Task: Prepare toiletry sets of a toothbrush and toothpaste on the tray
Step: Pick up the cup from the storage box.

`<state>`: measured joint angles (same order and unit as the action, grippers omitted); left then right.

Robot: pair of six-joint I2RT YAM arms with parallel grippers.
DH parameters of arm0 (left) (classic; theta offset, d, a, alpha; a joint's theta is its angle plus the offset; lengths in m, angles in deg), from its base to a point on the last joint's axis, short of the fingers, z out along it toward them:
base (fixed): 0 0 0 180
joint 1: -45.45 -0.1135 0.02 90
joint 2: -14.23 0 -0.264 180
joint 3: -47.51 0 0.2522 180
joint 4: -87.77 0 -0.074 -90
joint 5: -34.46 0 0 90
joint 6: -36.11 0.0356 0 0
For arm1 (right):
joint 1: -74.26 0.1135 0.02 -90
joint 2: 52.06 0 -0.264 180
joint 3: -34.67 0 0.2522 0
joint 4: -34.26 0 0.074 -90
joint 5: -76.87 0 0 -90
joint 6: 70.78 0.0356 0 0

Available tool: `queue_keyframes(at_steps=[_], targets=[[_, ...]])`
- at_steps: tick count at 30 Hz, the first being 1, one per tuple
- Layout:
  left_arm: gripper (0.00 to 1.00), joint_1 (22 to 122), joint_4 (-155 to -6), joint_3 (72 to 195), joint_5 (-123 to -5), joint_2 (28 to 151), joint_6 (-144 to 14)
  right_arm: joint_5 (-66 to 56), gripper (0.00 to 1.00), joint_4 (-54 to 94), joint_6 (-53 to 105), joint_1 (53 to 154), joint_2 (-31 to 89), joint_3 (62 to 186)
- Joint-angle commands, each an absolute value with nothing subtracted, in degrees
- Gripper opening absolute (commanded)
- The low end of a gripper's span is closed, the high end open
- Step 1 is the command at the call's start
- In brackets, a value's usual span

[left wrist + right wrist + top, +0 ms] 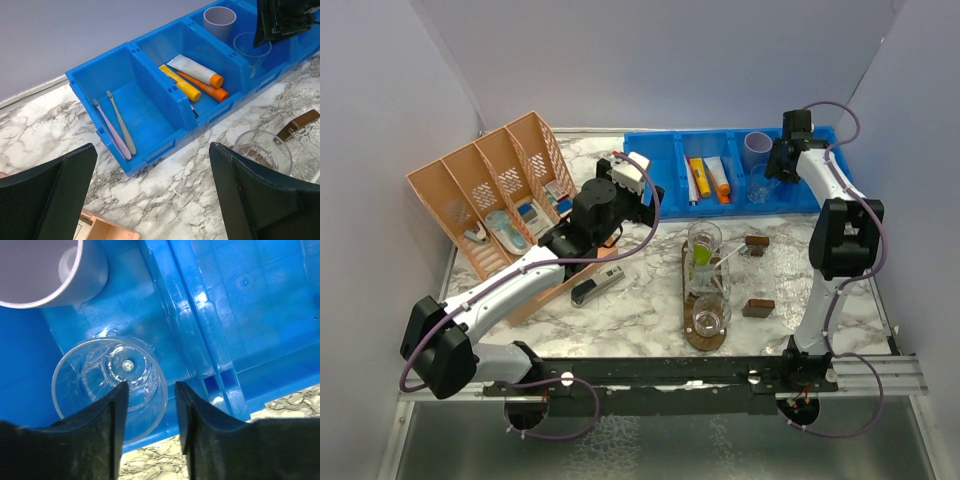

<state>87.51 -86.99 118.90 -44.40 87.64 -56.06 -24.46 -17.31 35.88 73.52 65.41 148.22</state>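
- The blue bin (660, 150) is serving as the reference for every position below.
- The tray (704, 346) is lying on the marble table (650, 320), on the arm-base side of the blue bin and apart from it.
- The tray is carrying a row of clear tumblers (710, 318). The one closest to the bin is holding a lime green tube (701, 256).
- The right gripper (150, 387) is hanging over the bin compartment that also holds the lavender cup (35, 270).
- Its fingers (112, 430) are standing apart and straddling the wall of a spare tumbler (90, 385) inside the bin. One finger is over the mouth and the other is outside. They are not clamping it.
- Only the right wrist view is showing that gap. In the top view the right gripper (775, 165) is covering its own fingertips.
- The left gripper (152, 150) is hovering in front of the bin's left-end compartment, with its fingers spread wide and gripping nothing.
- The left wrist view alone is showing two toothbrushes (119, 129) lying in that end compartment. In the top view the left gripper (632, 172) is hiding most of it.
- Several tubes (192, 79) are lying in the next compartment of the bin. Both the top view and the left wrist view are showing them.
- The top view alone is showing the whole tray and the orange basket (485, 195) to the left of the bin.
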Motion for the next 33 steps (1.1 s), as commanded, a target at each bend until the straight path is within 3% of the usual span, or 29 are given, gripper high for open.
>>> queue_keyframes(at_steps=[1,11,19,26,33], targets=[[0.99,87.4,-88.6,120.2,-45.8,88.1,-56.8,-25.4,0.38,-17.7,35.7,73.7,67.6,149.4],[0.99,87.3,-88.7,120.2,-46.3,88.5,-57.3,-24.3,0.02,-18.4,36.0,73.7,64.3,149.5],[0.99,87.4,-88.8,120.2,-47.4,88.7,-57.8,-24.4,0.01,-18.5,37.5,73.7,54.6,146.2],[0.99,87.4,-88.7,120.3,-47.2,88.7,-57.8,-25.2,0.01,-10.9,38.2,73.6,37.3,131.8],[0.99,87.4,-88.7,120.2,-47.3,88.7,-58.0,-34.6,0.01,-5.7,41.6,73.6,14.7,113.6]])
